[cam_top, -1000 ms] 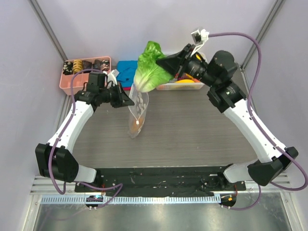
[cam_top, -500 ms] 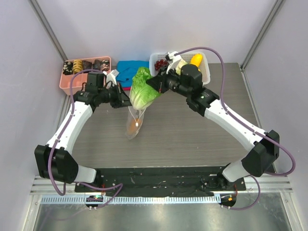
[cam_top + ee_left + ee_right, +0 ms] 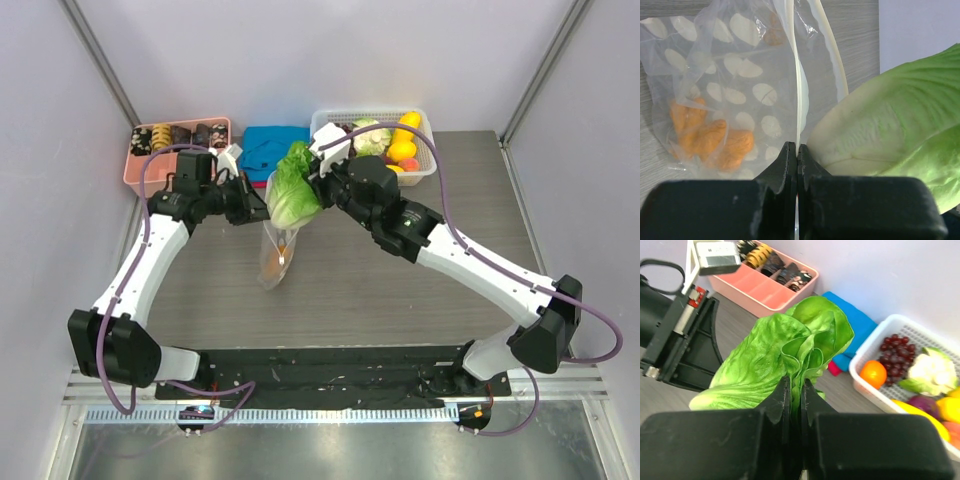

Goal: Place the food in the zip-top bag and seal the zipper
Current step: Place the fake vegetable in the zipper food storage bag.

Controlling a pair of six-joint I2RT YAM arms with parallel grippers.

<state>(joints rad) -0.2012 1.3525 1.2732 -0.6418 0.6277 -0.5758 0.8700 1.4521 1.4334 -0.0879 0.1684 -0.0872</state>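
Observation:
The zip-top bag (image 3: 277,250) hangs upright over the table, clear with white oval dots. My left gripper (image 3: 262,208) is shut on its mouth edge, pinching the whitish zipper (image 3: 800,90) strip between the jaws. An orange knobbly piece (image 3: 710,142) lies at the bag's bottom. My right gripper (image 3: 322,186) is shut on the leafy end of the green lettuce (image 3: 292,190). The lettuce's pale stem end (image 3: 865,145) sits at the bag's open mouth, right beside the left fingers. Other food, an orange fruit (image 3: 873,374) among it, rests in the white basket (image 3: 424,176).
A pink tray (image 3: 148,172) with rolled patterned cloth pieces stands at the back left. A blue object (image 3: 266,146) lies between it and the white lattice basket, which also holds grapes (image 3: 897,355) and cauliflower (image 3: 935,371). Grey walls close in both sides.
My right arm has swung left and down from the basket, carrying the lettuce over to the bag's mouth. The left gripper has kept the bag up in about the same place.

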